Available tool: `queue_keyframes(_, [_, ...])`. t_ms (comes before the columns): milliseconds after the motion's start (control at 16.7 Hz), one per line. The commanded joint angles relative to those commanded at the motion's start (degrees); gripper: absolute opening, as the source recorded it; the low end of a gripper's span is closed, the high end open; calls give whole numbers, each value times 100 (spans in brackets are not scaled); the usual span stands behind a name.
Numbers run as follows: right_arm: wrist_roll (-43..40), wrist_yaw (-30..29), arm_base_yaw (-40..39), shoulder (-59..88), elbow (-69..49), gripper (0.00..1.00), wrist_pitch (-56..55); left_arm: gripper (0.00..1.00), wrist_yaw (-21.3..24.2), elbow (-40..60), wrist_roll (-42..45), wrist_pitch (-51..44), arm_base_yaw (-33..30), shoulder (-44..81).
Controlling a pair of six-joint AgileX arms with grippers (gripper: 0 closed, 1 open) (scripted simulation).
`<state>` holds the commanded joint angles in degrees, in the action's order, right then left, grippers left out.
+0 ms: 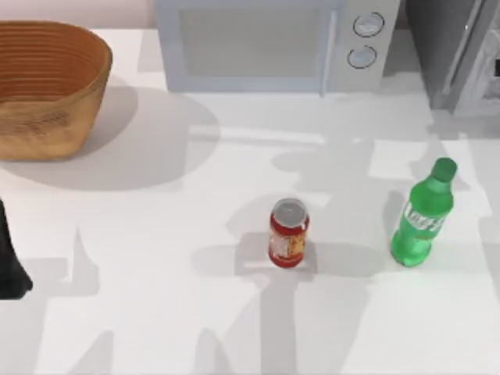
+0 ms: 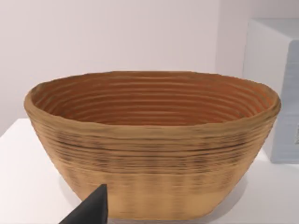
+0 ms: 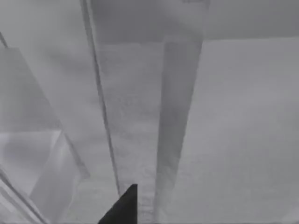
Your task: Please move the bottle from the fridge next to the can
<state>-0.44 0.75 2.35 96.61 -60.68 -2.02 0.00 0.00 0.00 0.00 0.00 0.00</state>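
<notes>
While one dark finger [image 2: 91,207] of the left gripper pokes into the left wrist view, pointed at the woven basket [image 2: 154,140], I cannot tell how far its fingers are spread. The left arm [image 1: 11,266] sits at the table's left edge, near the basket [image 1: 47,86] at the back left. One dark finger [image 3: 122,207] of the right gripper shows in the right wrist view, close to a grey glass-paned surface with a light frame, the fridge [image 3: 140,116]; its spread I cannot tell either. The green bottle [image 1: 423,215] stands upright on the white table [image 1: 156,297], in front of the fridge [image 1: 461,55] at the back right. The red can [image 1: 288,233] stands upright near the bottle, to its left. A pale microwave [image 1: 273,43] sits at the back.
</notes>
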Motion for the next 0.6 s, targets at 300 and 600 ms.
queue_keyframes(300, [0, -6, -19, 1055, -1297, 100, 264, 100, 0, 0, 0, 0, 0, 0])
queue_keyframes(600, [6, -22, -23, 1681, -2163, 100, 430, 100, 0, 0, 0, 0, 0, 0])
